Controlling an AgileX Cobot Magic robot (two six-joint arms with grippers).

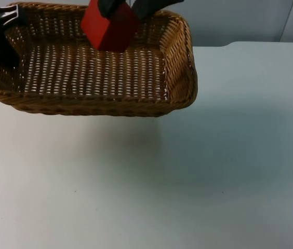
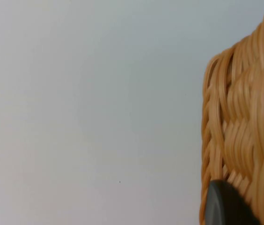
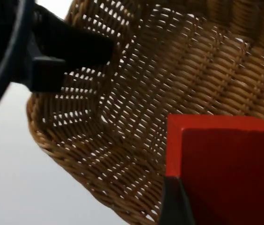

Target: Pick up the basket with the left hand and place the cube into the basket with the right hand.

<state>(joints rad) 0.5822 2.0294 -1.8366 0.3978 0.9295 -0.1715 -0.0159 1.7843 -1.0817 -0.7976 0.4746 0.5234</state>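
Observation:
A woven wicker basket hangs above the table at the back left and casts a shadow below it. My left gripper is shut on the rim at its left end. In the left wrist view the basket's outer wall lies against a black fingertip. A red cube hangs tilted over the basket's far side, with my right gripper shut on it from above. In the right wrist view the cube sits above the basket's floor, and the left gripper clamps the far rim.
The white table stretches in front of and to the right of the basket. The grey partition wall stands behind it.

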